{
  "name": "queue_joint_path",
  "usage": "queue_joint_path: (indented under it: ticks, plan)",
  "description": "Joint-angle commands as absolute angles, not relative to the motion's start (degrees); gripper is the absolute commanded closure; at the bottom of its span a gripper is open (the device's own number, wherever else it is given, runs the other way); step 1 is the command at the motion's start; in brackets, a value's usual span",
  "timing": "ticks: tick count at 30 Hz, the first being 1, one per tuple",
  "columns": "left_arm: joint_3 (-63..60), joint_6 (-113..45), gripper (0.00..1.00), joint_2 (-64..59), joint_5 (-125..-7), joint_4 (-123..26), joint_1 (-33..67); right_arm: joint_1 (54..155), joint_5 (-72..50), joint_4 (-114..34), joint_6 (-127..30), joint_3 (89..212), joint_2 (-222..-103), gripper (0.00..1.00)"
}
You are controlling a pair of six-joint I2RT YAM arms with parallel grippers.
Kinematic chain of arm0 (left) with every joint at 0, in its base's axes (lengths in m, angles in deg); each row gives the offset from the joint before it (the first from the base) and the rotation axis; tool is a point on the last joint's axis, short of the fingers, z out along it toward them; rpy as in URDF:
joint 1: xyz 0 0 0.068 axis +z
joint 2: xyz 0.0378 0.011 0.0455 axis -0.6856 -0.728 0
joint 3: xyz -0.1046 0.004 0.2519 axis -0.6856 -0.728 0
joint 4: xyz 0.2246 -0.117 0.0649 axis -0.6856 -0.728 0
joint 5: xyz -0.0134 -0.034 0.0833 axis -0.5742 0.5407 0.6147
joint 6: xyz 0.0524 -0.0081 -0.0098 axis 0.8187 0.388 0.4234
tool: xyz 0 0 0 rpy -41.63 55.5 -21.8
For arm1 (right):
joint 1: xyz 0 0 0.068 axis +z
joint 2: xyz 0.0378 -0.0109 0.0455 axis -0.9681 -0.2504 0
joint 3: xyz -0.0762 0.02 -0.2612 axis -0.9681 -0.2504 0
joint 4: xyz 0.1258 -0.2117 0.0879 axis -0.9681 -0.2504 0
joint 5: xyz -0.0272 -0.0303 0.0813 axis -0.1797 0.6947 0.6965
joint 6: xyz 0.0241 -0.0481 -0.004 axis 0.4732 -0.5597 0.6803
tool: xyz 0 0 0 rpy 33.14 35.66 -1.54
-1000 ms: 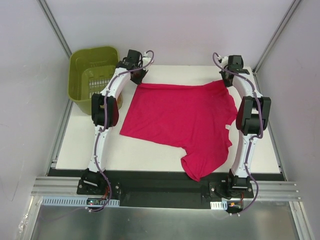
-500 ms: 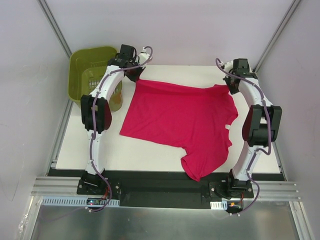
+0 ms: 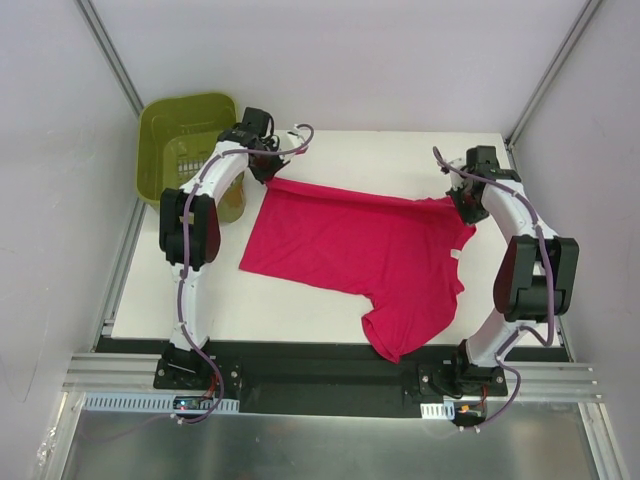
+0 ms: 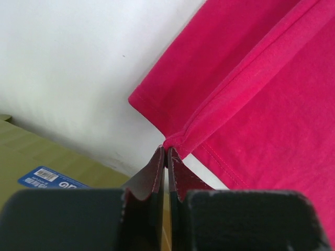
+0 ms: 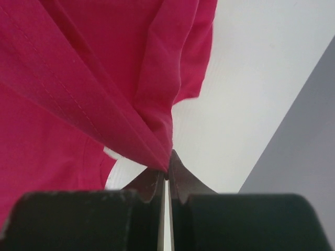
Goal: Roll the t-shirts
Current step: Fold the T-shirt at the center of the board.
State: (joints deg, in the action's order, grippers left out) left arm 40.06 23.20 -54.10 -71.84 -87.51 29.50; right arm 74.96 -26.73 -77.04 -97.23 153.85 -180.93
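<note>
The magenta-red t-shirt (image 3: 360, 245) lies spread on the white table (image 3: 290, 310), one sleeve hanging over the near edge. My left gripper (image 3: 270, 175) is shut on its far left corner, and the pinched hem shows in the left wrist view (image 4: 180, 138). My right gripper (image 3: 462, 203) is shut on its far right corner, seen in the right wrist view (image 5: 157, 151). The far edge of the shirt is lifted and stretched between the two grippers.
A green plastic basket (image 3: 185, 150) stands at the far left corner, right beside my left arm. Grey walls close in the table on the left, far and right sides. A black rail (image 3: 320, 375) runs along the near edge.
The right gripper has drawn its end of the shirt's far edge a little toward me; the left has hardly moved. The far edge is held up between the grippers.
</note>
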Motion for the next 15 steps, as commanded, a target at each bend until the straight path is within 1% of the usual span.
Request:
queue_joint_path:
  ticks: [1, 6, 15]
  plan:
    - [37.8, 28.0, 1.00, -49.0, -69.8, -88.0, 30.0, 75.9, -26.6, -81.8, -93.0, 149.8, -173.6, 0.99]
    - [33.7, 29.4, 1.00, -47.2, -70.3, -88.0, 30.0, 77.8, -26.3, -83.3, -91.0, 145.0, -169.9, 0.99]
    - [28.0, 29.6, 1.00, -44.3, -70.7, -88.0, 29.9, 78.0, -26.1, -83.1, -92.1, 141.3, -168.6, 0.99]
